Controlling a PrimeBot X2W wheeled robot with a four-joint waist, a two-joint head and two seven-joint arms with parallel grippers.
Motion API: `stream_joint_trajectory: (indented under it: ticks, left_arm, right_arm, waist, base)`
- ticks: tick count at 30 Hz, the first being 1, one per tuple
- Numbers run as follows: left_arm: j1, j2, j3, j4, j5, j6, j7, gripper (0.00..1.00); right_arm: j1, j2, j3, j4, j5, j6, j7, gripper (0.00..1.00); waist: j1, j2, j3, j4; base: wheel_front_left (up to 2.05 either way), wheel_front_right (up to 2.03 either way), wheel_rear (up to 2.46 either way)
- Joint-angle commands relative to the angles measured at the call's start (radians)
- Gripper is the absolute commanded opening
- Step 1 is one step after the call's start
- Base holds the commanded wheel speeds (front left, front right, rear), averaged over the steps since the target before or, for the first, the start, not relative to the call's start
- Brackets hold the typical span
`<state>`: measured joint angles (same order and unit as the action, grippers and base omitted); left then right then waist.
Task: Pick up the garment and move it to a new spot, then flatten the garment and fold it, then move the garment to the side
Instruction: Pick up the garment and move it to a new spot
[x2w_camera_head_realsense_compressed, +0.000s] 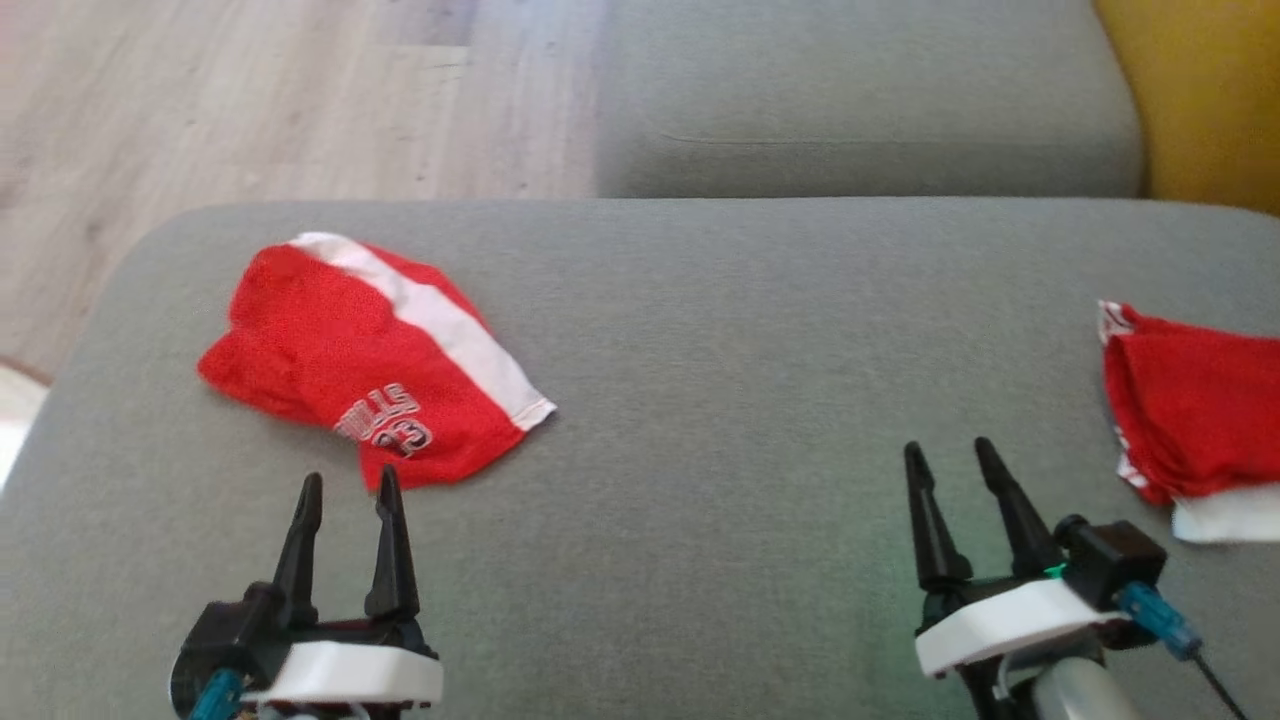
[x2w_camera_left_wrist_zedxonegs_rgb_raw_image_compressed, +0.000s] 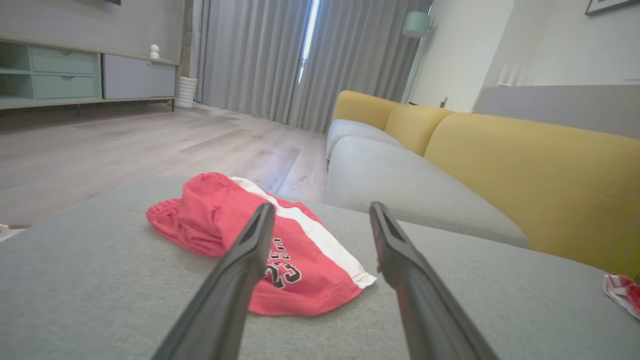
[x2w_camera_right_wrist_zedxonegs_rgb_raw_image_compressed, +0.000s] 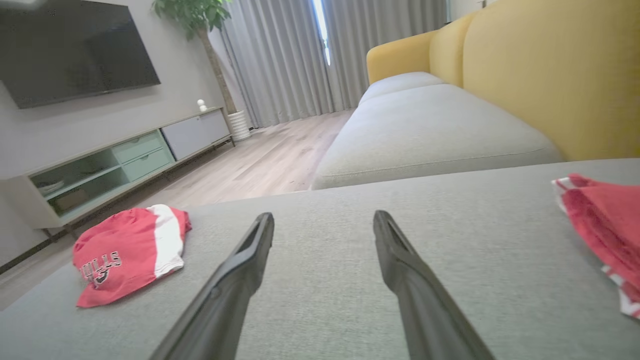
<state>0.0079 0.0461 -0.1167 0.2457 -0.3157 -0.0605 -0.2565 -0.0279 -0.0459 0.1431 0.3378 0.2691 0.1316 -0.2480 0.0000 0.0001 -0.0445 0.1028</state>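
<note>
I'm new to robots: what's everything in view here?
red shorts: one, red with white stripe, crumpled on cushion's left
second garment: one, red and white, cushion's right edge
cushion: one, grey, under both garments
sofa: one, grey seat, yellow back, beyond cushion
floor: one, pale wood, beside sofa
television: one, black, on wall
cabinet: one, pale, below television
curtains: one set, grey, far wall
left gripper: one, dark, open, near shorts
right gripper: one, dark, open, above bare cushion

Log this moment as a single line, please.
left claw: open, near crumpled red garment; right claw: open, empty; second red garment: far right; stage: pre-grasp
</note>
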Motion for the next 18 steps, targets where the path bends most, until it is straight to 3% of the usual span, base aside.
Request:
stream_joint_trajectory:
  ticks: [1,11,18]
  left_arm:
    - [-0.034,0.004,0.042,-0.029,0.011,0.008,-0.005,1.00]
    - [-0.023,0.004,0.080,-0.023,0.037,0.002,-0.005,1.00]
    - [-0.016,0.004,0.102,-0.025,0.046,-0.005,-0.005,1.00]
  right_arm:
    - [-0.024,-0.004,0.039,-0.023,0.008,-0.001,-0.013,1.00]
    - [-0.018,-0.004,0.117,-0.012,0.053,-0.001,-0.014,1.00]
    - [-0.017,-0.004,0.147,-0.006,0.070,-0.001,-0.014,1.00]
  waist:
    - [0.0000,-0.0001,-0.008,0.047]
    - [0.0000,-0.0001,-0.026,0.183]
    - [0.0000,-0.0001,-0.029,0.227]
  base:
    - [0.00,0.00,0.00]
    - [0.00,0.00,0.00]
    - [0.00,0.00,0.00]
